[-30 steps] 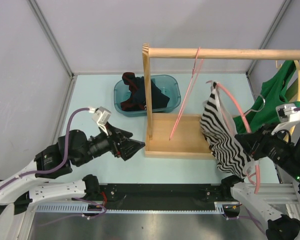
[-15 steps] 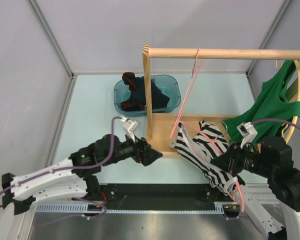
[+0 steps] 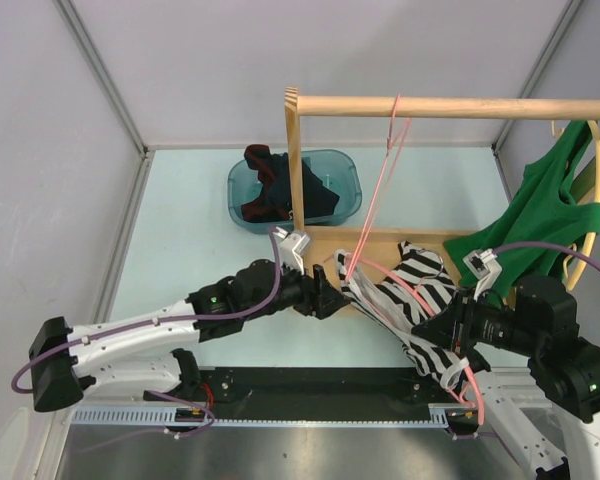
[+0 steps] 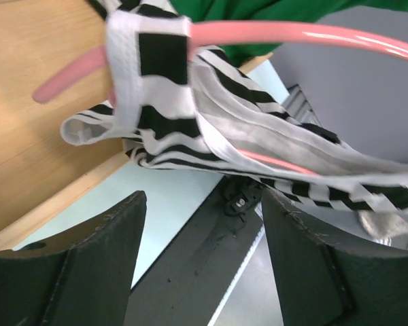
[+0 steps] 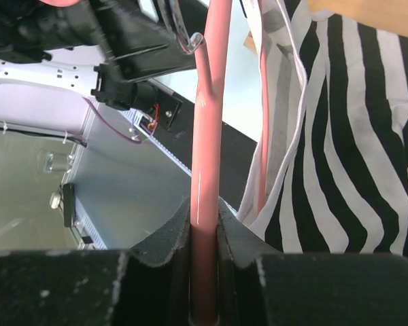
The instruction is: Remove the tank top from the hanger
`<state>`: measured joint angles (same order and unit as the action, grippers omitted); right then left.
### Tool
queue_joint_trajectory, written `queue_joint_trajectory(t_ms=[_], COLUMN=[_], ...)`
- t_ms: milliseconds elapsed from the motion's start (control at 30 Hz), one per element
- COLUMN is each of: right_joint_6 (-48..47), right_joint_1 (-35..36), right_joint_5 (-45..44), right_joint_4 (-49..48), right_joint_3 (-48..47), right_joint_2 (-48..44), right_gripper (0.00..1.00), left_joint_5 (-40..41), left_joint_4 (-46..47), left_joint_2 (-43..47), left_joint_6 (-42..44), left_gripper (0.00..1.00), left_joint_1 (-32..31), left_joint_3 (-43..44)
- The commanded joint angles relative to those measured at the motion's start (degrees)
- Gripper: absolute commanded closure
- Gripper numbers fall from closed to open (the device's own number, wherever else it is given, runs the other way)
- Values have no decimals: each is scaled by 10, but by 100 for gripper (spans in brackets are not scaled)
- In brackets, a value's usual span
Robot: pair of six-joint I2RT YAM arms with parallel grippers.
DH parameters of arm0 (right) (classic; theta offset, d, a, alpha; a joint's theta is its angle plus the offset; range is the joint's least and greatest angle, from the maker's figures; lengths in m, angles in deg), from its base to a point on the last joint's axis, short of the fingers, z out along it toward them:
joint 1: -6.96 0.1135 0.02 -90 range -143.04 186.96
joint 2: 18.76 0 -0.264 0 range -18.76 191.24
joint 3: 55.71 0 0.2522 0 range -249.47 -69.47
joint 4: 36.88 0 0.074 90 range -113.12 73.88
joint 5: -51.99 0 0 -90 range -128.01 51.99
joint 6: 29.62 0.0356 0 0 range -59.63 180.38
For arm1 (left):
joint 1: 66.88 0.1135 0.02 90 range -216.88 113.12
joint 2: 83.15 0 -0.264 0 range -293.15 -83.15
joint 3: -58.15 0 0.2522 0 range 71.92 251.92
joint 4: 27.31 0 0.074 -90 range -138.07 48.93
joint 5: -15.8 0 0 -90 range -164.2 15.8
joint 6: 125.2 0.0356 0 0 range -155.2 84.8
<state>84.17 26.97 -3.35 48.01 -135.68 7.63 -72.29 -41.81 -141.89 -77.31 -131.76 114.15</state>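
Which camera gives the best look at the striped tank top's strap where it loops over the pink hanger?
Left wrist: the strap wraps the pink hanger close up, unobstructed. Top external shows it small; right wrist shows only striped fabric and the hanger rod.

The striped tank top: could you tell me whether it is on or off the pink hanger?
On: the tank top's strap loops around the pink hanger's arm.
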Motion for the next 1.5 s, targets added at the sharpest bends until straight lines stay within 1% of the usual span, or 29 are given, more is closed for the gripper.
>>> queue_joint_trajectory(t_ms=[0,100,300,467,567,600,667,733,833,867,1100,1133,1200,1333,1467], right_joint_6=[1,-5,-14,-17,-23,-24,-30,-33,-44,-45,-44,-41,-31,11,40], right_joint_1=[0,-1,-1,-1,-1,-1,-1,-1,-1,-1,0,-1,-1,0,-1], right_joint_5=[35,36,43,54,54,55,58,56,54,54,52,48,46,28,26], right_joint_4=[-36,-27,-19,-19,-11,-10,-4,1,15,22,49,52,55,24,0], right_joint_3=[-3,-4,1,7,6,6,6,6,6,6,2,-1,-12,-40,-42], right_joint_2=[-10,-11,-14,-18,-19,-19,-20,-21,-22,-23,-46,-50,-64,-106,-140], right_gripper=[100,100,100,100,100,100,100,100,100,100,100,100,100,100,100], left_joint_5=[40,43,21,13,12,12,10,7,6,8,23,29,34,38,28], left_joint_4=[25,28,36,48,44,44,44,43,40,34,12,-13,-25,-44,-45], left_joint_2=[-21,-30,-52,-69,-74,-74,-71,-67,-60,-57,-38,-38,-41,-45,-60], left_joint_6=[-18,-16,-22,-21,-18,-17,-14,-10,-5,-5,4,4,9,8,2], left_gripper=[30,33,38,46,56,61,67,76,95,99,100,100,100,100,100], left_joint_1=[10,21,49,56,60,61,64,66,70,74,93,98,102,109,110], left_joint_3=[39,44,56,66,71,71,69,66,63,63,62,64,68,68,68])
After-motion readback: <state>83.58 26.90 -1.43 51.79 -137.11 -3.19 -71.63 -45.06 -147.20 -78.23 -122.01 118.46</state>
